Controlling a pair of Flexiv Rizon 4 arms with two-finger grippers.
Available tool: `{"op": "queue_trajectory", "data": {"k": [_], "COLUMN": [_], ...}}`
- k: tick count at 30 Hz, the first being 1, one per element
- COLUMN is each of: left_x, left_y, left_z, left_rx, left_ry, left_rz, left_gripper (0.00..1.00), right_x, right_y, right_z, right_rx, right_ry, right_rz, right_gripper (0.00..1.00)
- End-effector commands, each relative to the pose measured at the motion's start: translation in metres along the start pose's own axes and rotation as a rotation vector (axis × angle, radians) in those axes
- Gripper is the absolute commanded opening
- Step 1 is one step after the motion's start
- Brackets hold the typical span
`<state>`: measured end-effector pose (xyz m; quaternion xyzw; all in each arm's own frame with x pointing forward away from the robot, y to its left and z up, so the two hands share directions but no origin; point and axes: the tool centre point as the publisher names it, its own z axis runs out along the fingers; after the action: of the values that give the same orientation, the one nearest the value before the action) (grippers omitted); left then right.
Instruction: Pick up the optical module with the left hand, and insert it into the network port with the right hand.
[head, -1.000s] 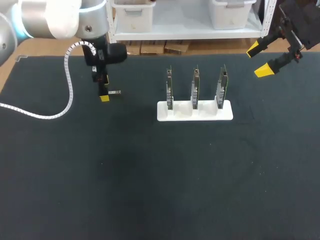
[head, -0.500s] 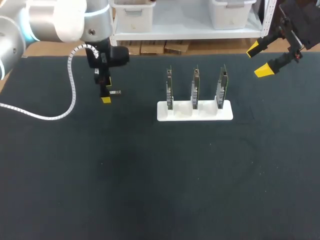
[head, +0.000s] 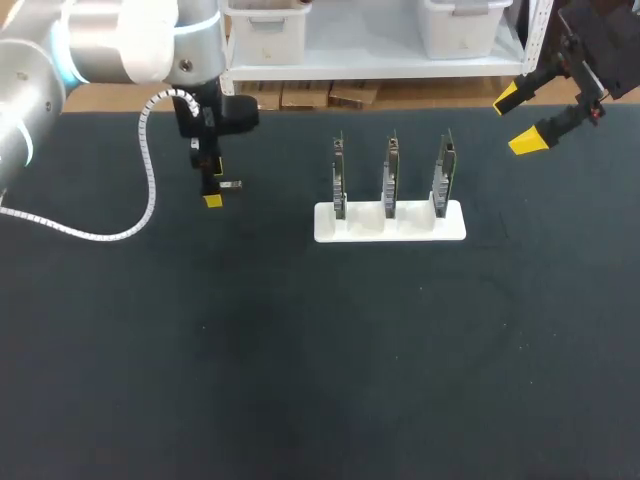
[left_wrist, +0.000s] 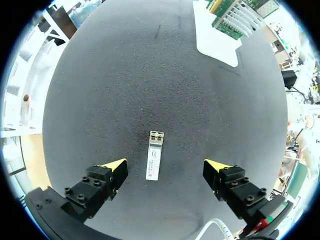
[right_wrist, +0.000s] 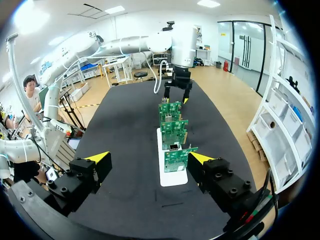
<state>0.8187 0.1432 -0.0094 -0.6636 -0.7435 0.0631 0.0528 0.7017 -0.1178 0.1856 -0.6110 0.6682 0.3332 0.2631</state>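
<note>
Small silver optical module (left_wrist: 155, 161) flat on the dark table (left_wrist: 125, 75), well apart from three upright port cards (head: 390, 175).

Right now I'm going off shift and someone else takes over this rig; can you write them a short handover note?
Left gripper: open, low over the table, the module lying flat between its fingers, untouched.
Right gripper: open, empty, raised off to the right of the white stand.
Three circuit boards stand upright in the stand.
Done: left gripper lined up on the module.
Left: grasp and lift it, pass it to the right gripper, insert it into a board's port.
</note>
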Motion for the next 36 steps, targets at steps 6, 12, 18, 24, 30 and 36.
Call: {"op": "queue_trajectory", "data": {"k": [6,12,18,24,30,36], "left_x": [0.004,0.002,0.002,0.005,0.006,0.005], "left_y": [0.013,0.019,0.025,0.030,0.033,0.031], "left_z": [0.000,0.000,-0.002,0.000,0.005,0.010], "left_rx": [0.030,0.029,0.028,0.036,0.055,0.082], "left_ry": [0.005,0.010,0.019,0.021,0.010,-0.001], "left_rz": [-0.002,0.003,0.005,0.004,0.001,-0.001], "left_gripper": [1.00,1.00,1.00,1.00,1.00,1.00], "right_x": [0.000,0.000,0.000,0.000,0.000,0.000], "right_y": [0.001,0.001,0.001,0.001,0.001,0.001], "right_z": [0.000,0.000,0.000,0.000,0.000,0.000], "right_rx": [0.004,0.004,0.004,0.004,0.004,0.004], "right_ry": [0.001,0.001,0.001,0.001,0.001,0.001], "right_rz": [0.000,0.000,0.000,0.000,0.000,0.000], "right_gripper": [1.00,1.00,1.00,1.00,1.00,1.00]}}
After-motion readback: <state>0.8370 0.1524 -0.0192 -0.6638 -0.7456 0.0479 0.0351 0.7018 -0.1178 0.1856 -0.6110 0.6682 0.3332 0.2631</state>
